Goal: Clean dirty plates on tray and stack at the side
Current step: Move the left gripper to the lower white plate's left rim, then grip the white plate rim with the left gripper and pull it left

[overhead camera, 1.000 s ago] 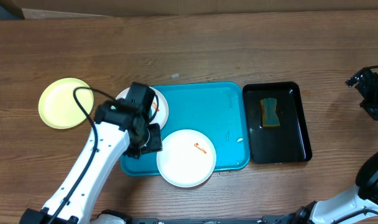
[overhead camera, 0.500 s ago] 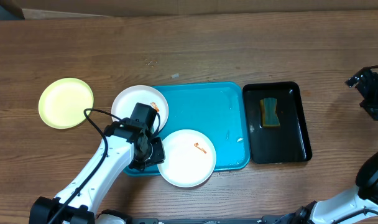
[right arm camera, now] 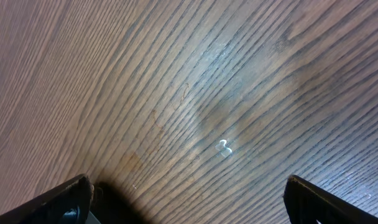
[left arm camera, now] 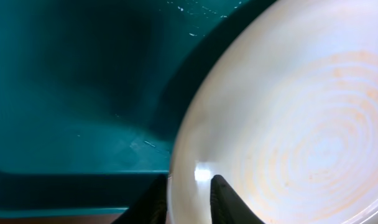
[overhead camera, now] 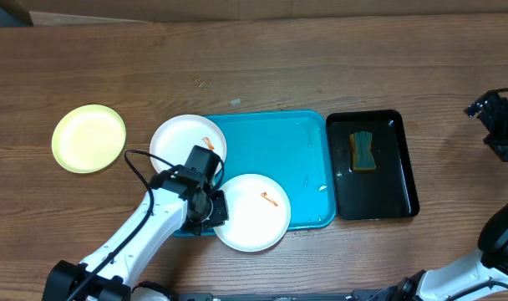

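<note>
Three plates: far white plate [overhead camera: 180, 140] and near white plate [overhead camera: 258, 213] overhang the tray [overhead camera: 279, 142] — yellow-green plate [overhead camera: 88, 138] on the desk [overhead camera: 321, 58]. Left claw [left arm camera: 189, 196] straddles the near one's rim, clamped or not I cannot tell; right claw [right arm camera: 189, 194] gapes open.

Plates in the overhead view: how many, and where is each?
3. Yellow-green plate: on the table, left of the tray. Far white plate: over the tray's left edge. Near white plate: over its front edge.

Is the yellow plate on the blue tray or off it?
Off. The yellow plate lies flat on the wooden table, left of the tray and apart from it.
</note>
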You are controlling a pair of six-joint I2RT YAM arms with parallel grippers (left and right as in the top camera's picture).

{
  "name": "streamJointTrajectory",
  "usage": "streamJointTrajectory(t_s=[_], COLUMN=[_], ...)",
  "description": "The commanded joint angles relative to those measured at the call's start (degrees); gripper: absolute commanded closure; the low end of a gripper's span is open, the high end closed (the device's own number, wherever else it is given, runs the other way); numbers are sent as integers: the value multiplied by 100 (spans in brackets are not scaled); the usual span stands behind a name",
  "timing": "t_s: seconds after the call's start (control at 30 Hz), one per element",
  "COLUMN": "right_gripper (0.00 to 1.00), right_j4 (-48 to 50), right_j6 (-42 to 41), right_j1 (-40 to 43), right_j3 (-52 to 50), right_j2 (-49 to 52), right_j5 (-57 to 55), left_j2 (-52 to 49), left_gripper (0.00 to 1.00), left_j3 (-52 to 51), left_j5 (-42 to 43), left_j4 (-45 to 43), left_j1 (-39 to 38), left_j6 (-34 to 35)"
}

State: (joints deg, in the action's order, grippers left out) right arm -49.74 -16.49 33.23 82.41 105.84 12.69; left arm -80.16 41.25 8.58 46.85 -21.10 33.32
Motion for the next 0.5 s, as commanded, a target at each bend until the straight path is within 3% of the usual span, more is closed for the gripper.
streamJointTrajectory(t_s=[0.0,0.1,0.47], right_gripper=[0,0,0], right_j4=[15,15,15], right_j6=[-26,-28,-26], right_j1=[-11,-11,-11], right_j3=[107,107,107], right_j2=[-35,-35,-35], right_j5=[28,28,28], left_j2=[-20,-20,-20], left_gripper=[87,96,96], left_j3=[-66,-66,-63], left_j5=[68,70,68], left_j4=[-144,-249,-876], left_j1=[-144,-144,-144], left_j6=[144,146,140])
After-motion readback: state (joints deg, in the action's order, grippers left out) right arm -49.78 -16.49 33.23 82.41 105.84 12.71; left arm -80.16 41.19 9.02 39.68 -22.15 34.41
